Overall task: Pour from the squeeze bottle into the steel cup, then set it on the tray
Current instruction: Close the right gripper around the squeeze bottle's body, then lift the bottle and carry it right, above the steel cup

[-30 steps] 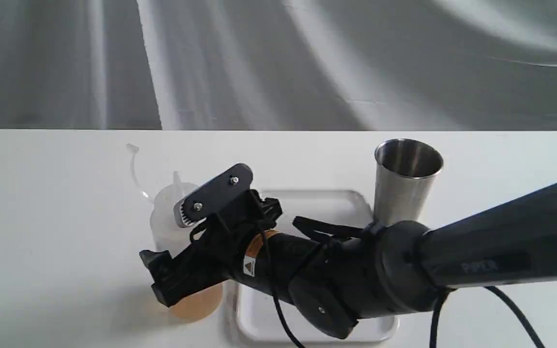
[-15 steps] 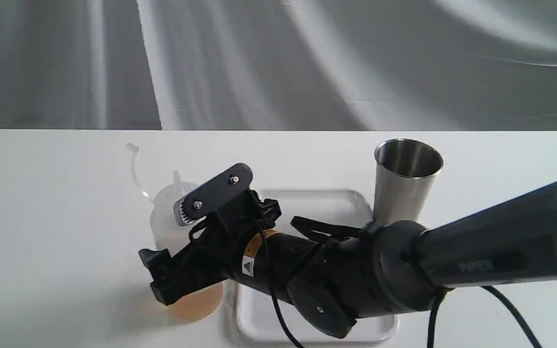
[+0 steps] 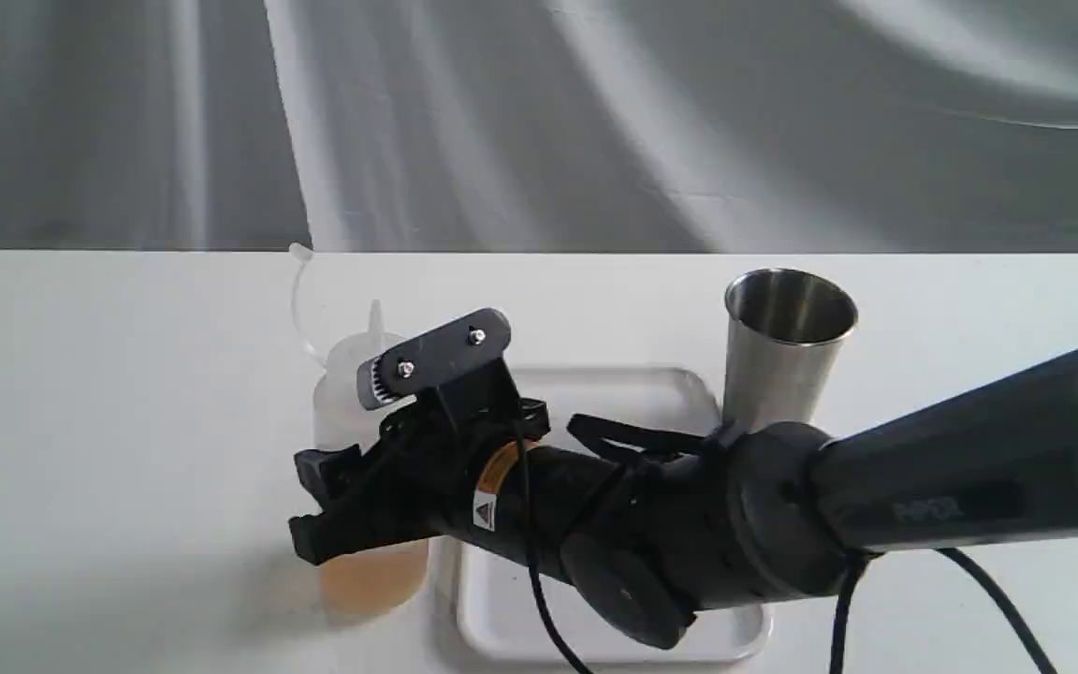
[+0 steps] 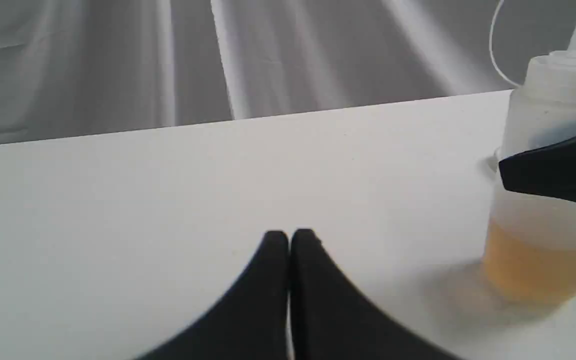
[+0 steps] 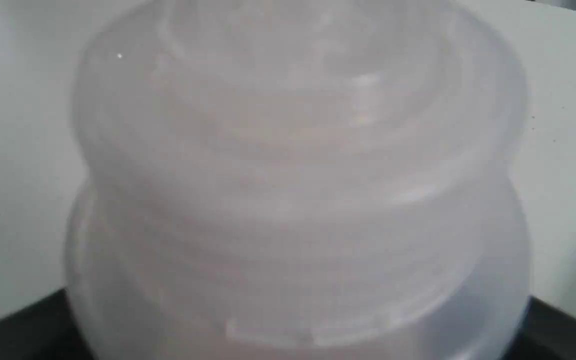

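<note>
The squeeze bottle (image 3: 349, 388) stands upright just left of the tray (image 3: 637, 393), with amber liquid in its lower part and its cap strap curling up to the left. My right gripper (image 3: 310, 505) reaches across from the right and is shut on the bottle's body. In the left wrist view one black finger (image 4: 553, 170) crosses the squeeze bottle (image 4: 543, 115). The squeeze bottle (image 5: 293, 175) fills the right wrist view. Behind the tray's right corner stands the steel cup (image 3: 787, 365), upright. My left gripper (image 4: 288, 240) is shut on nothing, high over the table left of the bottle.
The right arm (image 3: 923, 505) lies over most of the tray and hides its middle. The white table (image 3: 80, 421) ends at a far edge against a grey cloth backdrop (image 3: 539, 122).
The bottle in my right gripper has straightened up and shifted a little to the right; its nozzle and strap now stand higher. The cup and tray have not moved.
</note>
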You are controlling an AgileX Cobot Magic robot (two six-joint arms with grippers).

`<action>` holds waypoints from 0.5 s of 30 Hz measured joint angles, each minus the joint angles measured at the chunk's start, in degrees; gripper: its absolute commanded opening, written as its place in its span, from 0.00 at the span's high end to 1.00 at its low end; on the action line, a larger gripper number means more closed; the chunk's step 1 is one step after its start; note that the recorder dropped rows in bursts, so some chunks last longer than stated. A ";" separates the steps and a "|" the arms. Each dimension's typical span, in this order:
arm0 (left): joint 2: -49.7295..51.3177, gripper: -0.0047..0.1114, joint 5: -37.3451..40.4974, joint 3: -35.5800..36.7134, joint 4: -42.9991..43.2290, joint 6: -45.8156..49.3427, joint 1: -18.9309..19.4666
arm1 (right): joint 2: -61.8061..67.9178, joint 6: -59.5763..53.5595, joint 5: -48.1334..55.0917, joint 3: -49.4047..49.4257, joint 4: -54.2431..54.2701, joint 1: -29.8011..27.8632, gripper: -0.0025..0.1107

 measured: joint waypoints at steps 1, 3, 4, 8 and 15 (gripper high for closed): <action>0.00 0.96 0.00 0.00 0.00 0.00 0.00 | -0.41 0.36 0.45 0.00 0.00 0.00 0.95; 0.00 0.96 0.00 0.00 0.00 0.00 0.00 | -1.58 0.86 1.96 0.00 0.00 0.00 0.95; 0.00 0.96 0.00 0.00 0.00 0.00 0.00 | -2.46 0.95 2.68 0.00 0.00 0.00 0.95; 0.00 0.96 0.00 0.00 0.00 0.00 0.00 | -6.70 1.09 5.92 0.00 -1.50 -0.38 0.95; 0.00 0.96 0.00 0.00 0.00 0.00 0.00 | -14.02 1.20 14.17 0.00 -6.60 -4.14 0.95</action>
